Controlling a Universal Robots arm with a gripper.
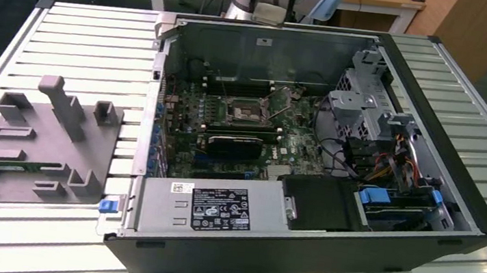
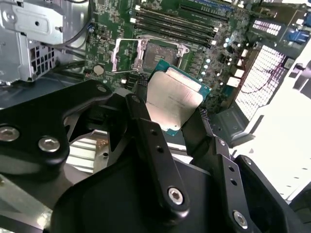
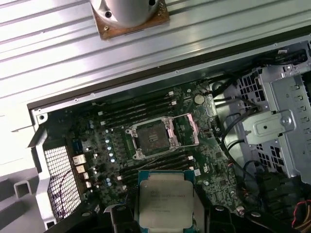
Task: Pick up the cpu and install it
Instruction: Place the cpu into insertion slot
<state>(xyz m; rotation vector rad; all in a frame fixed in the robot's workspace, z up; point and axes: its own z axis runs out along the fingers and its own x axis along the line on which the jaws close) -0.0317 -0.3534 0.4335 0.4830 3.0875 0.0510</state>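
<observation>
Two-fingered, holds the cpu (image 3: 165,201) pinched by opposite edges between the jaws of the gripper (image 2: 169,108), silvery top showing in both wrist views, above and a little aside from the open socket (image 3: 150,137), apparently not yet touching it.

My gripper (image 2: 167,110) is matt black: two long, slim fingers (image 2: 146,131), each drilled with small holes and pinned by a bright silver screw (image 2: 175,195), hinge off broad rounded link plates (image 2: 34,121) that carry silver bolt heads (image 2: 48,143) of their own. In the first wrist view my base (image 3: 127,8) is a pale, silvery round column seated on a square rust-brown plate (image 3: 163,19). At the top centre of the exterior view my arm (image 1: 261,1) shows as a light grey tube with black fittings beside it.
</observation>
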